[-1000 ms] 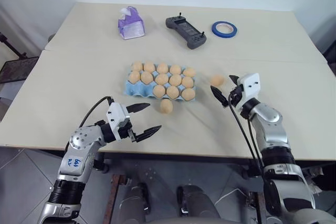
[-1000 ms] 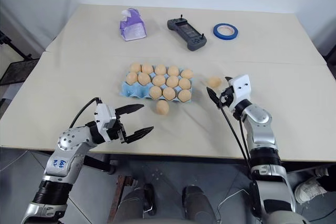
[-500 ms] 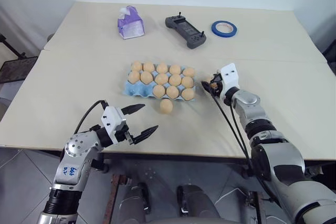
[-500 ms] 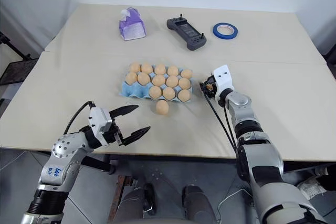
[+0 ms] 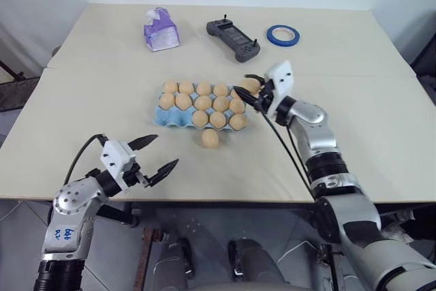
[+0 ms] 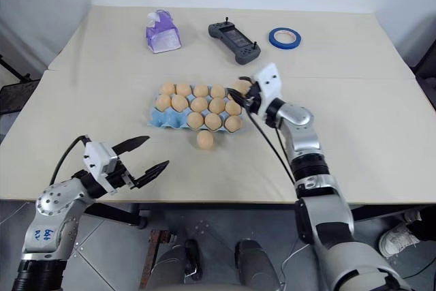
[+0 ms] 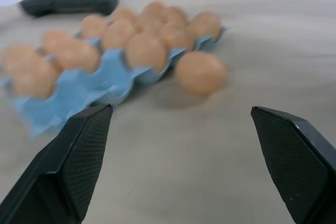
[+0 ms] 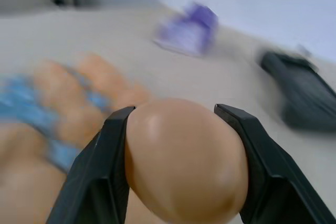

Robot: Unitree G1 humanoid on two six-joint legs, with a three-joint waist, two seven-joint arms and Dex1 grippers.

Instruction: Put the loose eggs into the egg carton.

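The right gripper (image 5: 251, 90) is clamped on one tan egg (image 8: 185, 162); in the right wrist view the egg sits squarely between the two black fingers (image 8: 100, 174), both pressed against its shell. In the head views this held egg (image 5: 249, 86) hangs above the right end of the egg carton (image 5: 170, 115), at the corner of the carton facing the far edge of the tabletop (image 5: 82, 114).

The light blue carton lies near the middle of the tabletop, its long sides running parallel to the near edge. Its cups are filled with tan eggs in three rows, except for the empty cups at the left end of the near row; whether the cup beneath the held egg is empty cannot be told, since the gripper and egg cover it.

One loose egg (image 5: 210, 138) rests on the bare tabletop just beside the carton's near long side, toward its right half, close to the carton wall but apart from it. In the left wrist view this egg (image 7: 201, 73) lies just in front of the carton's blue rim (image 7: 113, 69).

The left gripper (image 5: 152, 152) hovers at the near edge of the tabletop, toward the left corner, well apart from the carton and the loose egg. Its fingers (image 7: 65, 169) are spread wide with nothing between them.

Along the far edge stand a purple tissue pack (image 5: 159, 29), a dark handheld controller (image 5: 233, 39) and a roll of blue tape (image 5: 281, 35).
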